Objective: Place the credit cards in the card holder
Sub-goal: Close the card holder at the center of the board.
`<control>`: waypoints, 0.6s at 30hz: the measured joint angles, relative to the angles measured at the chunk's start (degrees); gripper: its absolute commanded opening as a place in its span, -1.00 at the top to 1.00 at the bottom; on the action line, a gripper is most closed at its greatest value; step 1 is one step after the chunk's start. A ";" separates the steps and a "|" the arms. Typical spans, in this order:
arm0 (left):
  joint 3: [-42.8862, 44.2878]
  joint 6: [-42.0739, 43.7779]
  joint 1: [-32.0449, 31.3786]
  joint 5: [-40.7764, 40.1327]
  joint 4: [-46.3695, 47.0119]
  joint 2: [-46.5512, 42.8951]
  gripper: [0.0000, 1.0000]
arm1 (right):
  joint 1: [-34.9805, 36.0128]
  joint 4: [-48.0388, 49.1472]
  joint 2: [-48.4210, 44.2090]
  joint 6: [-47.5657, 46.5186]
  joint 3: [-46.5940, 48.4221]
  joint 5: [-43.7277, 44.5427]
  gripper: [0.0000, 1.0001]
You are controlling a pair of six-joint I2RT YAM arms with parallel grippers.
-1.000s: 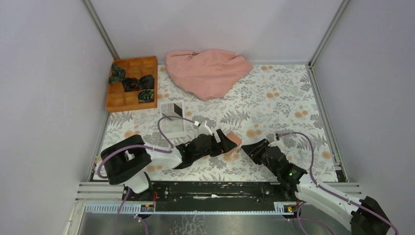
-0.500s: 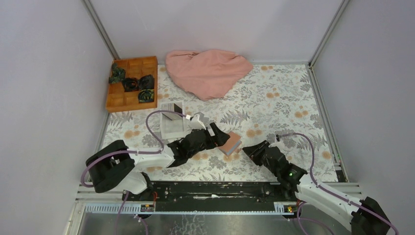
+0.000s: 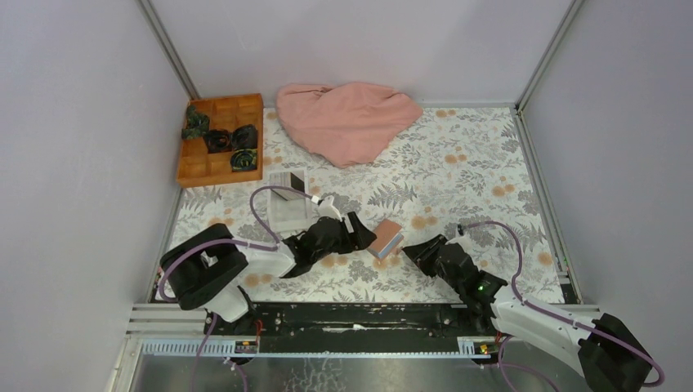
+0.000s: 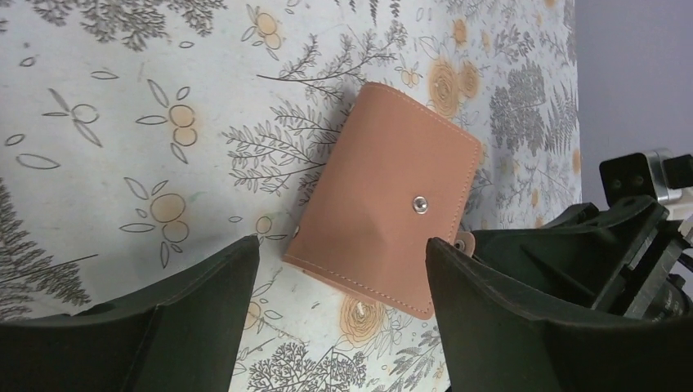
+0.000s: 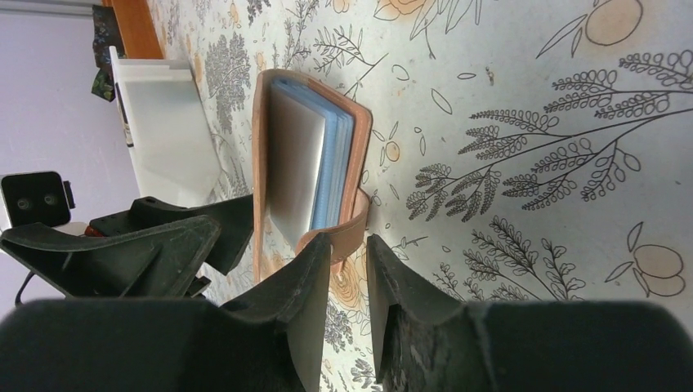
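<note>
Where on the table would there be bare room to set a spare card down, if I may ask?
Free: the right side, from the cloth to the right rail, and the strip between cloth and holder. Crowded: around the holder, flanked by the left gripper and right gripper; further left, tray and box.

The left arm and the right arm are each showing smooth white shells between bulky black joint housings. A thin purple cable is running off the left one to a small white plug. A second purple cable is trailing over the right one, where a tiny green light is glowing. The left gripper and the right gripper are wearing matte black, wedge-shaped fingers.
</note>
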 measured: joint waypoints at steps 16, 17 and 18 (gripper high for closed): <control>3.76 4.46 0.02 3.48 -0.90 4.87 -0.43 | 0.04 0.57 -0.15 0.33 0.00 0.00 0.40; 4.11 4.66 0.02 3.45 -1.03 5.14 -0.43 | 0.04 0.57 -0.15 0.33 0.00 0.02 0.40; 4.48 4.90 0.02 3.45 -1.25 5.40 -0.41 | 0.04 0.55 -0.15 0.33 0.00 0.02 0.40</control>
